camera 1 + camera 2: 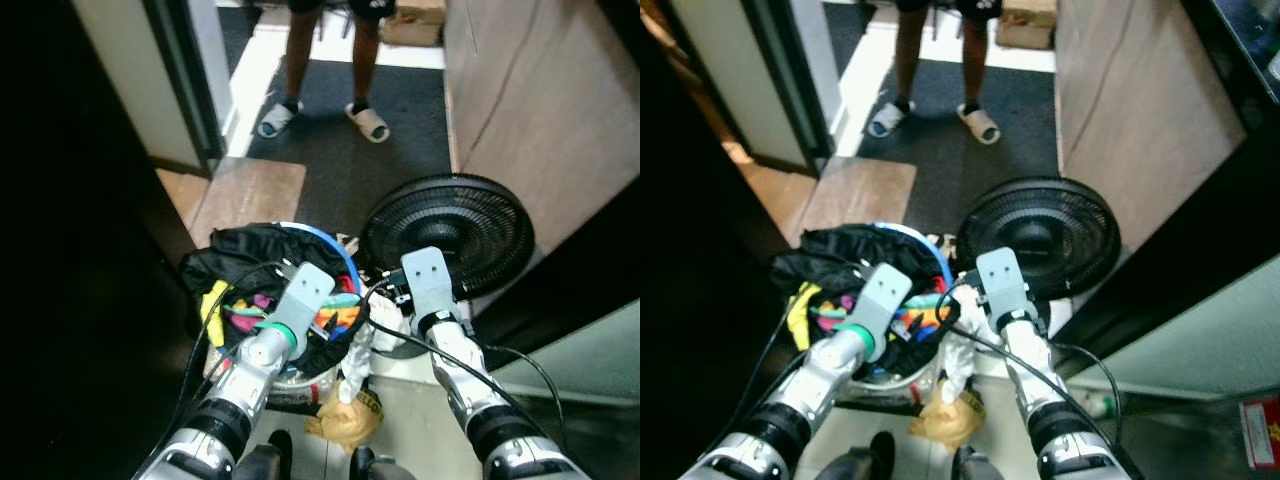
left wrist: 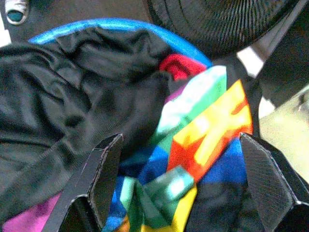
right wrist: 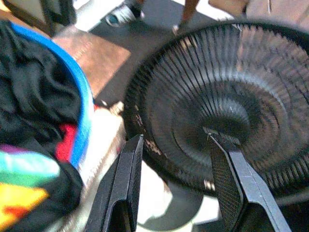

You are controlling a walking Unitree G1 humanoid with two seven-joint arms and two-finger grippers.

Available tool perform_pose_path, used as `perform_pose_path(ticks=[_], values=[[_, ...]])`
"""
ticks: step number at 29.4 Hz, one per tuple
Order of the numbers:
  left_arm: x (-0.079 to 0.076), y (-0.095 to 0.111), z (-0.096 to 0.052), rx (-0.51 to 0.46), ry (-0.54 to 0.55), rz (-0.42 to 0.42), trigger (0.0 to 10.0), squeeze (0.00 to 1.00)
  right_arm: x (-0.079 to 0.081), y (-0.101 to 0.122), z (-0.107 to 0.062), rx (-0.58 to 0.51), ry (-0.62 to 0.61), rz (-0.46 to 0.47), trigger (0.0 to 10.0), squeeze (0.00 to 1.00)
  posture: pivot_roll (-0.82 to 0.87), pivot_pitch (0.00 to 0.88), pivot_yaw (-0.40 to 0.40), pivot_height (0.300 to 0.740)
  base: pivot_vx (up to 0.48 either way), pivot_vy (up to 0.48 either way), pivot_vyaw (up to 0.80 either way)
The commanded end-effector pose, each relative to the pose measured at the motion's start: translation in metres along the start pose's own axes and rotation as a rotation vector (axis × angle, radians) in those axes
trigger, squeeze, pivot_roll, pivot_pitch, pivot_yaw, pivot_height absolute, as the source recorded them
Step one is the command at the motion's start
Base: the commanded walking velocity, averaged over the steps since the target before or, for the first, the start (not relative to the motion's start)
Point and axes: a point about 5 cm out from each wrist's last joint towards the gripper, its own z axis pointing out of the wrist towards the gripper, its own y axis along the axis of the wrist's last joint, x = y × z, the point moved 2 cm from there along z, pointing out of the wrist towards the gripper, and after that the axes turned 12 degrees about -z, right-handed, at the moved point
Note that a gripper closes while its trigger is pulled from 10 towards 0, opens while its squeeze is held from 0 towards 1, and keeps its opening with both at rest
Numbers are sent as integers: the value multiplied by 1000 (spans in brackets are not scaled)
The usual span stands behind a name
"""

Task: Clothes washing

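Note:
A round laundry basket with a blue rim (image 1: 343, 259) stands on the floor just ahead of me. A black garment (image 1: 248, 247) is heaped over its far side. A bright multicoloured garment (image 2: 207, 128) lies beside it in the basket. My left gripper (image 2: 178, 140) hovers open just over the coloured cloth, fingers (image 2: 104, 169) spread wide and holding nothing. My right gripper (image 3: 175, 137) is open off the basket's right side, facing the black fan (image 3: 227, 96), with nothing between its fingers.
The black floor fan (image 1: 450, 235) stands right of the basket, close to my right arm. A person (image 1: 325, 60) in sandals stands on the dark mat ahead. A wooden cabinet (image 1: 540, 100) is at the right, a door frame (image 1: 185, 90) at the left. A crumpled brown bag (image 1: 345, 420) lies near my feet.

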Motion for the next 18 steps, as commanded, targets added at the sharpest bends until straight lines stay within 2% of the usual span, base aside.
perform_pose_path(ticks=[1, 4, 7, 9, 12, 14, 16, 18], values=[[0, -21, -5, 65, 5, 8, 10000, 0, 5, -9, -6, 28, 10, 3, 10000, 0, 46, 268, 85, 740, 0, 0, 0], [5, -36, -12, 99, 16, 19, 10000, 0, 11, -14, -10, 39, 15, 10, 10000, 0, 54, 274, 90, 740, 0, 0, 0], [13, -37, -13, 90, 44, 3, 10000, 0, 14, -13, -10, 36, 20, 16, 10000, 0, 60, 273, 89, 740, 0, 0, 0], [27, -26, -15, 29, 91, -35, 10000, 0, 14, -5, -9, 3, 8, 39, 10000, 0, 66, 249, 78, 740, 0, 0, 0], [32, -22, -17, 6, 106, -46, 10000, 0, 13, -2, -9, -10, 1, 49, 10000, 0, 66, 249, 78, 740, 0, 0, 0], [47, -1, -25, -102, 138, -80, 10000, 0, 9, 12, -11, -77, -24, 87, 10000, 0, 67, 200, 65, 740, 0, 0, 0], [63, 30, -48, -242, 161, -118, 10000, 0, 9, 33, -21, -170, -37, 142, 10000, 0, 72, 147, 51, 740, 0, 0, 0], [63, 30, -48, -242, 161, -118, 10000, 0, 9, 33, -21, -170, -37, 142, 10000, 0, 72, 147, 51, 740, 0, 0, 0]])
